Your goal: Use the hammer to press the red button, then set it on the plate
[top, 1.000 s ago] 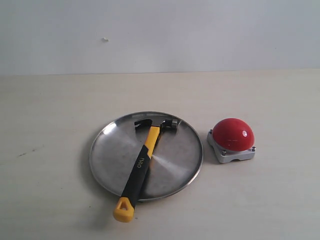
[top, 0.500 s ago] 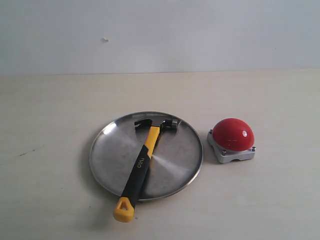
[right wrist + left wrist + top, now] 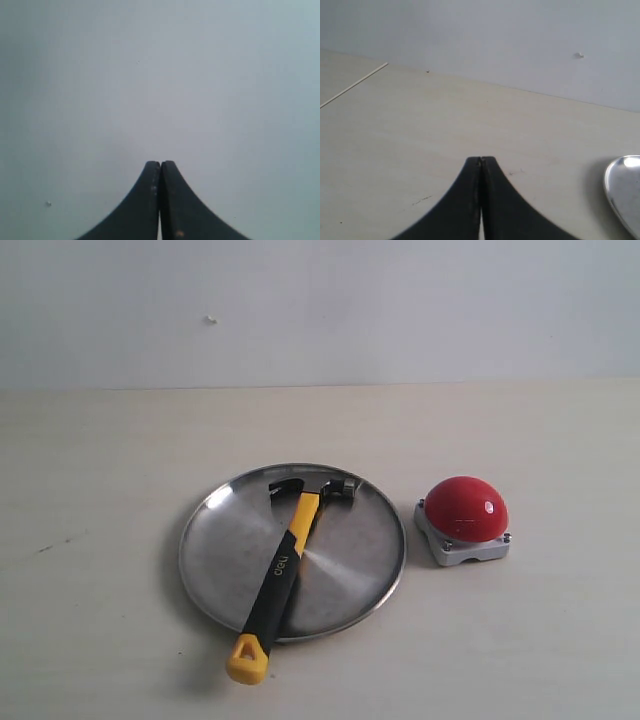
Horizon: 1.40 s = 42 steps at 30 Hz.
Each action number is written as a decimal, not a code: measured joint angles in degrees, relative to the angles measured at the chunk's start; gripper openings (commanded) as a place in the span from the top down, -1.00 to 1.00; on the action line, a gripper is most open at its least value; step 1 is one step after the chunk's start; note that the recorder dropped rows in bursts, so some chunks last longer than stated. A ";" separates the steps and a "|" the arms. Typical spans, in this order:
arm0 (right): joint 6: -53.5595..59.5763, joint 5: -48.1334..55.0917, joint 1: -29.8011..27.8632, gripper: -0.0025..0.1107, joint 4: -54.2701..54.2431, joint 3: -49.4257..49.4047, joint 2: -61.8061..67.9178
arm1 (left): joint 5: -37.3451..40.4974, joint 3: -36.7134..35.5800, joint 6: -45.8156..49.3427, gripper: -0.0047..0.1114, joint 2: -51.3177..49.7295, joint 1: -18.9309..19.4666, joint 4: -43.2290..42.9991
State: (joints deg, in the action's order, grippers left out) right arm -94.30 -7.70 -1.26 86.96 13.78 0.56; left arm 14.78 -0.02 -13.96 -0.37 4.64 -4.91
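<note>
A round silver plate (image 3: 225,540) sits on a pale table (image 3: 100,460) in front of a plain grey-white wall (image 3: 420,300). The hammer (image 3: 286,562) lies across the plate. Its dark head rests just inside the plate's far rim, and its black handle runs diagonally over the plate's centre. The yellow end pokes out past the plate's near rim. The red button (image 3: 465,507), a glossy dome on a square grey base, stands just beside the plate on its right, not touching it.

No arm appears in the exterior view. The left wrist view shows the left gripper (image 3: 480,161) with its two black fingers pressed together and nothing between them. It is over the table, apart from the plate, whose rim shows at the edge of that view. The right wrist view shows the right gripper (image 3: 160,164), also closed and empty, facing only the wall.

The hammer is on the plate, which is where the task ends, yet nothing shows whether the button has been pressed. If it has not, this is likely the very start, since neither claw holds anything. The next move would then call for one claw to open, come down over the black handle near the plate's centre, close on it and lift. It would then carry the head to the dome beside the plate.
</note>
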 measured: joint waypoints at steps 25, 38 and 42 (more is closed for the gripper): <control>90.33 22.41 0.00 0.96 -83.21 -9.29 -0.26 | 0.12 0.00 0.00 0.92 0.00 0.00 0.00; 84.73 23.95 0.00 0.96 -81.34 -13.52 -0.26 | 0.12 0.00 0.00 0.92 0.00 0.00 0.00; 83.83 23.95 0.00 0.96 -81.34 -13.52 -0.26 | 0.12 0.00 0.00 0.92 0.00 0.00 0.00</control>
State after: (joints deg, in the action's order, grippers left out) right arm -10.47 16.25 -1.26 5.62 0.25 0.30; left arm 14.90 -0.02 -13.96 -0.37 4.64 -4.91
